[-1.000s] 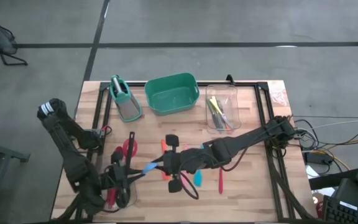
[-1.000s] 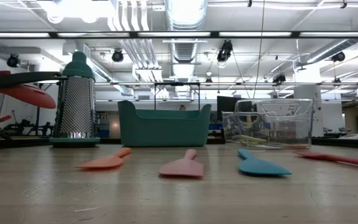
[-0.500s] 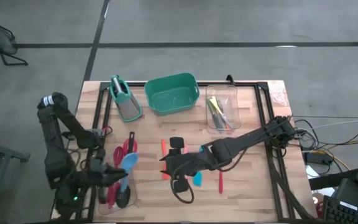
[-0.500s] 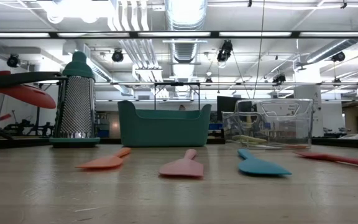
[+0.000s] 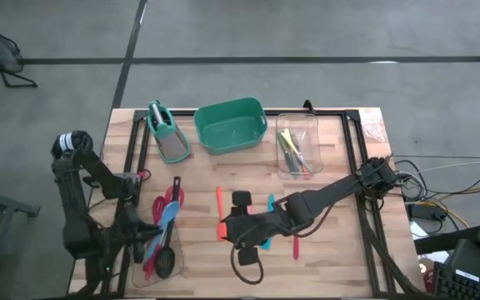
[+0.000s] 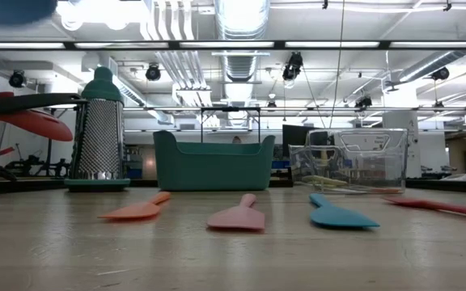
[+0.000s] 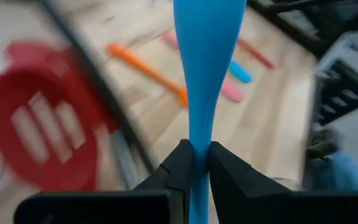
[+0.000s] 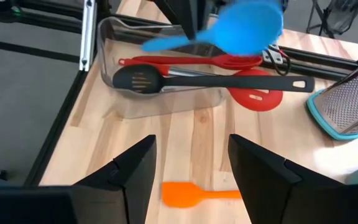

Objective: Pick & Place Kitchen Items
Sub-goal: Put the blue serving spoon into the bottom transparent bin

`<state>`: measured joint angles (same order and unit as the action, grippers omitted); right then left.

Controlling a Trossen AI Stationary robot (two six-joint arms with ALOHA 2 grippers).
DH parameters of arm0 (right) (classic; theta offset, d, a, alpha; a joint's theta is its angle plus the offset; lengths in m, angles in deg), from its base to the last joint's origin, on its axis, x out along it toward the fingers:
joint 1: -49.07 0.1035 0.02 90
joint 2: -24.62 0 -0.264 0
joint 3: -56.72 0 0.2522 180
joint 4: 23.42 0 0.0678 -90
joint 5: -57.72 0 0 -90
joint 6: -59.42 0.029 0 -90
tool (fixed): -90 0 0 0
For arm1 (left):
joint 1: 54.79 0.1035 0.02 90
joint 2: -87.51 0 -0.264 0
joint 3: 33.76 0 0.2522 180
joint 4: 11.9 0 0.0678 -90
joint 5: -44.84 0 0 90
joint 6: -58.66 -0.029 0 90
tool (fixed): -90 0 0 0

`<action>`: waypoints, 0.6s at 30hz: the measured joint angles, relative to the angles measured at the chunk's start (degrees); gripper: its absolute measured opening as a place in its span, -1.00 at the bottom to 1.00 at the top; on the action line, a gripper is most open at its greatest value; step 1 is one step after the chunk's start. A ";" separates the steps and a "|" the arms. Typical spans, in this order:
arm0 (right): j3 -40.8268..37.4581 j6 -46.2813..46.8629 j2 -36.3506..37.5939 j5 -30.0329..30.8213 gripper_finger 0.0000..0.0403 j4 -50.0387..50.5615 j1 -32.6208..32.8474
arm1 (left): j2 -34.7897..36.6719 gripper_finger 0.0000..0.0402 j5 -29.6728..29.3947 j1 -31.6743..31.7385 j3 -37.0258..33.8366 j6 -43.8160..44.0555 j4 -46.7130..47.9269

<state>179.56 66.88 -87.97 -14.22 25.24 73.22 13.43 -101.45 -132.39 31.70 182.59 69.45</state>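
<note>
My left gripper [image 5: 147, 242] is shut on a blue spoon [image 5: 167, 218], which hangs over the clear bin [image 5: 176, 268] at the table's near left. Red utensils [image 8: 185, 61] and a black slotted ladle [image 8: 143, 78] lie in the bin. A red slotted spatula head [image 7: 42, 134] lies beside it. My right gripper [image 8: 191, 180] stands open over the middle of the table, above the head of an orange spatula [image 8: 185, 194]. Pink [image 6: 237, 217], blue [image 6: 338, 214] and red [image 6: 443, 206] utensils lie flat on the wood near it. My left gripper pinches the blue spoon's thin handle [image 7: 197, 146] between its two fingers [image 7: 225, 168]. The handle runs on behind the fingers, and the bowl [image 7: 207, 18] points forward, away from the wrist. The spoon is lifted clear, over the clear bin.
At the far edge stand a metal grater with a teal handle [image 5: 167, 133], a green tub [image 5: 232, 127] and a second clear bin [image 5: 297, 143] holding small tools. Black frame rails [image 5: 136, 158] run along both sides of the table.
The two grippers met at the blue spoon in the middle of the table. My right gripper has let go of it and drawn back a little toward the right. My left gripper has carried the spoon toward the table's left, to above the clear bin.
</note>
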 joint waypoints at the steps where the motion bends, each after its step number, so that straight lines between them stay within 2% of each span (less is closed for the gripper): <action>1: 0.00 -0.08 0.00 -0.01 -0.06 0.00 0.03 | -0.36 -0.79 0.85 -0.12 -1.37 2.82 -0.03; 4: 0.00 -0.32 0.00 0.00 -0.10 0.04 0.01 | -0.86 -0.83 3.07 -0.40 -4.53 9.46 -0.15; 8: -0.13 -0.44 0.00 0.07 -0.16 -0.03 -0.01 | -0.82 -0.79 5.74 -0.34 -7.45 10.71 -3.96; 18: -1.10 -0.16 0.00 0.04 -0.31 -0.10 -0.01 | -0.79 -0.33 4.94 -0.09 -8.70 9.36 -5.05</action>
<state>178.46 66.72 -87.97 -14.18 25.14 73.21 12.64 -96.51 -132.48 23.00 191.96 64.40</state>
